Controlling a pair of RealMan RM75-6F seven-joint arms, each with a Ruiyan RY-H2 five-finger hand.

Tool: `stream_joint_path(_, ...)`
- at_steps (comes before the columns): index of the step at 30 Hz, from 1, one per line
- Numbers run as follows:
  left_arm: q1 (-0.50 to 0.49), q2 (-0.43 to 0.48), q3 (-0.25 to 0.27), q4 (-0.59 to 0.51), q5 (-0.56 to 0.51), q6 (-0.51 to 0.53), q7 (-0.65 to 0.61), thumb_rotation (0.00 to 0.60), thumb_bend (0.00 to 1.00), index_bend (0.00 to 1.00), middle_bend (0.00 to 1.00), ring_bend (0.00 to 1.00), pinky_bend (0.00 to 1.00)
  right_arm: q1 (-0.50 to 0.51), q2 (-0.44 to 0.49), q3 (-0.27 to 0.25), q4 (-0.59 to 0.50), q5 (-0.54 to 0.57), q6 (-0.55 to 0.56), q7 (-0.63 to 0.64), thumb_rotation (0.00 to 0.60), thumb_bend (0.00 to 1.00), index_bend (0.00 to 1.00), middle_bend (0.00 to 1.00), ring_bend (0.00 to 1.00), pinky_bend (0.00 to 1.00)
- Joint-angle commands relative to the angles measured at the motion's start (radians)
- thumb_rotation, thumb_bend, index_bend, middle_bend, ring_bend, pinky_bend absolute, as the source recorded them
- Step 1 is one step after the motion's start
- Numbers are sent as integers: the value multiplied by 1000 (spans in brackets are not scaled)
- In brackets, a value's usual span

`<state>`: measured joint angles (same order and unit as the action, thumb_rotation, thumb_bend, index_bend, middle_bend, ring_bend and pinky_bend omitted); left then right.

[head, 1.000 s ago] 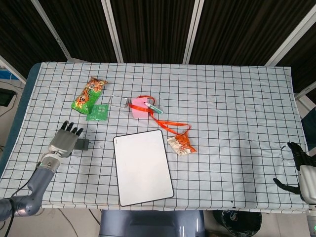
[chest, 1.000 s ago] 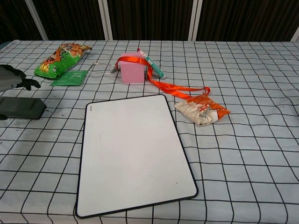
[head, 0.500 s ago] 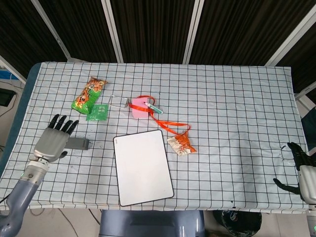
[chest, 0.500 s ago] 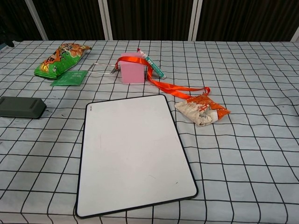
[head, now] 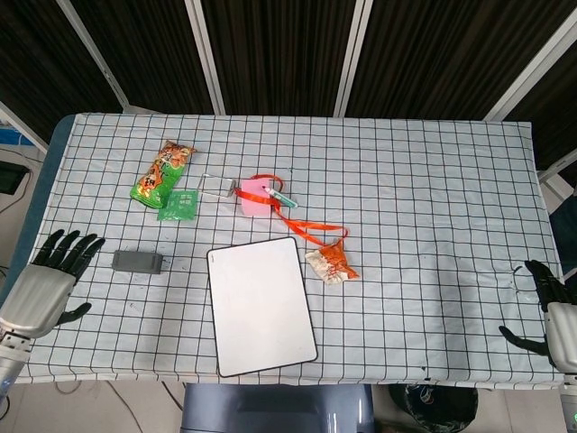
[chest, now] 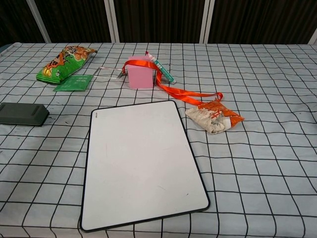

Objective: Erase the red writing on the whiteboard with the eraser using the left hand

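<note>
whiteboard (head: 261, 305) lies flat at the table's near middle, no red writing visible. eraser (head: 137, 262) sits apart to its left. left hand (head: 43, 284) spread, empty, beyond the eraser; right hand (head: 552, 311) likewise empty. risk: faint residue overlooked under glare.

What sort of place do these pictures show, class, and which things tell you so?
Probably a robot test bench in a lab: a table under a checked cloth, a left robot hand at its edge, and props such as a whiteboard and eraser.
</note>
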<state>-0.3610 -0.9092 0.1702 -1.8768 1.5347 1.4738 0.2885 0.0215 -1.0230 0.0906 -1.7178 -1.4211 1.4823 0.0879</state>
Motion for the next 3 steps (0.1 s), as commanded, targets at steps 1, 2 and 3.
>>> stream_joint_path(1,29,12,7,12,29,18,-21,600,100,0,42,0,0,0,0,0,0,-1,1,0,600,181,71,98,189,212)
stream_joint_path(2,34,14,6,14,35,18,-24,600,100,0,41,0,0,0,0,0,0,-1,1,1,600,181,71,98,189,212)
stream_joint_path(3,38,16,4,15,38,18,-27,600,100,0,41,0,0,0,0,0,1,-2,1,1,600,180,71,98,189,212)
